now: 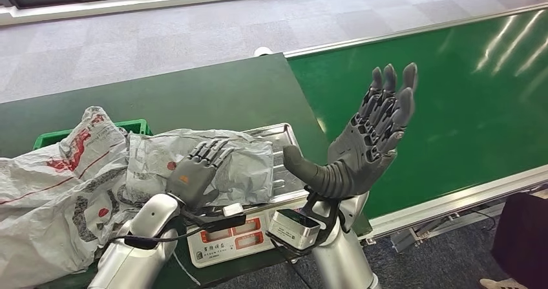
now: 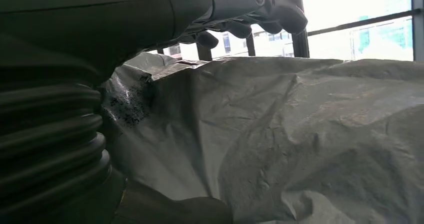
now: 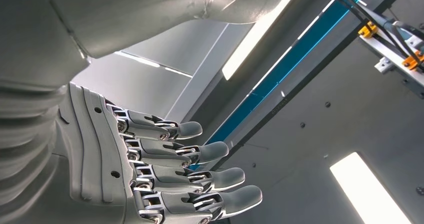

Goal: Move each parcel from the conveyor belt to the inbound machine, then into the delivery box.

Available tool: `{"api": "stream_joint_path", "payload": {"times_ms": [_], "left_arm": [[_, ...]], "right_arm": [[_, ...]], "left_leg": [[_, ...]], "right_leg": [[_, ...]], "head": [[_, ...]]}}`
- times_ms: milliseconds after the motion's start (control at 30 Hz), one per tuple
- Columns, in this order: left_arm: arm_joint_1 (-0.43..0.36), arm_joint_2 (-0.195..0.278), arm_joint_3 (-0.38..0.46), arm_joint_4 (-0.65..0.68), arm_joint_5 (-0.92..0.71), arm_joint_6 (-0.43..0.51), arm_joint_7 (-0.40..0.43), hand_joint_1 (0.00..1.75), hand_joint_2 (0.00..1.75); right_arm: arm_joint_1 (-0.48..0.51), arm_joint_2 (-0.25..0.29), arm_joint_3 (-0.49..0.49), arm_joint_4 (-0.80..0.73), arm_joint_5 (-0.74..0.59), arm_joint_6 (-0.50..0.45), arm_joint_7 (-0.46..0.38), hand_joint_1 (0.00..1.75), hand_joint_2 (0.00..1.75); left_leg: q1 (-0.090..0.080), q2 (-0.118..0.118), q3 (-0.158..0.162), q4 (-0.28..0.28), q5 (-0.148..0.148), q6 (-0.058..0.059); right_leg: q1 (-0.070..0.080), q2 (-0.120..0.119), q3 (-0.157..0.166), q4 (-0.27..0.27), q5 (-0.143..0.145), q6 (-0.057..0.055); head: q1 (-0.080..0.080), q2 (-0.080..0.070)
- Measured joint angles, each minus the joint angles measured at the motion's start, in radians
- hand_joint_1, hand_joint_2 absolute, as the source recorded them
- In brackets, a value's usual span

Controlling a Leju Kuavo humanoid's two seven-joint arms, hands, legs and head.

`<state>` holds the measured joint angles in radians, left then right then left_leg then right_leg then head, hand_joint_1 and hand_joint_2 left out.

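Left robot hand (image 1: 194, 172) resting on parcel (image 1: 249, 163)

Bright window daylight, glare streaks

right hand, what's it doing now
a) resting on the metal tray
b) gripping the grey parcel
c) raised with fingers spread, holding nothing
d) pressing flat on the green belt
c: in the head view the right hand is lifted above the green conveyor belt with its fingers spread and nothing in it; the grey parcel lies under the left hand.
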<state>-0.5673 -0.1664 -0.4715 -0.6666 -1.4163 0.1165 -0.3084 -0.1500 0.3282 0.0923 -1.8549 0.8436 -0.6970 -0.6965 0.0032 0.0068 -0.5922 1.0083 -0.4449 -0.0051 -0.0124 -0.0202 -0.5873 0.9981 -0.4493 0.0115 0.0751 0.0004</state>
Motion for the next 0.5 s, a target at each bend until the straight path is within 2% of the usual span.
{"api": "stream_joint_path", "payload": {"times_ms": [33, 200, 500], "left_arm": [[-0.01, -0.001, -0.006, 0.016, -0.001, -0.006, -0.003, 1.75, 1.75], [-0.067, -0.003, -0.033, 0.105, 0.017, -0.038, -0.048, 1.75, 1.75], [-0.093, -0.003, -0.044, 0.166, 0.037, -0.041, -0.06, 1.75, 1.75]], "right_arm": [[0.0, 0.0, -0.001, 0.002, 0.0, 0.0, 0.0, 0.0, 1.75], [0.0, 0.0, -0.01, 0.013, -0.003, 0.0, 0.0, 0.0, 1.75], [0.002, 0.001, -0.023, 0.023, -0.003, 0.0, 0.0, 0.0, 1.75]], "left_leg": [[0.0, 0.0, 0.003, 0.0, -0.001, 0.0], [0.0, -0.002, 0.008, 0.0, -0.001, 0.0], [0.0, -0.001, 0.009, 0.0, 0.0, -0.001]], "right_leg": [[0.0, 0.0, 0.003, 0.0, -0.001, 0.0], [-0.001, -0.002, 0.009, 0.0, -0.002, 0.0], [0.0, 0.0, 0.008, 0.0, 0.0, -0.001]], "head": [[0.0, 0.0], [0.0, 0.0], [0.0, 0.0]]}}
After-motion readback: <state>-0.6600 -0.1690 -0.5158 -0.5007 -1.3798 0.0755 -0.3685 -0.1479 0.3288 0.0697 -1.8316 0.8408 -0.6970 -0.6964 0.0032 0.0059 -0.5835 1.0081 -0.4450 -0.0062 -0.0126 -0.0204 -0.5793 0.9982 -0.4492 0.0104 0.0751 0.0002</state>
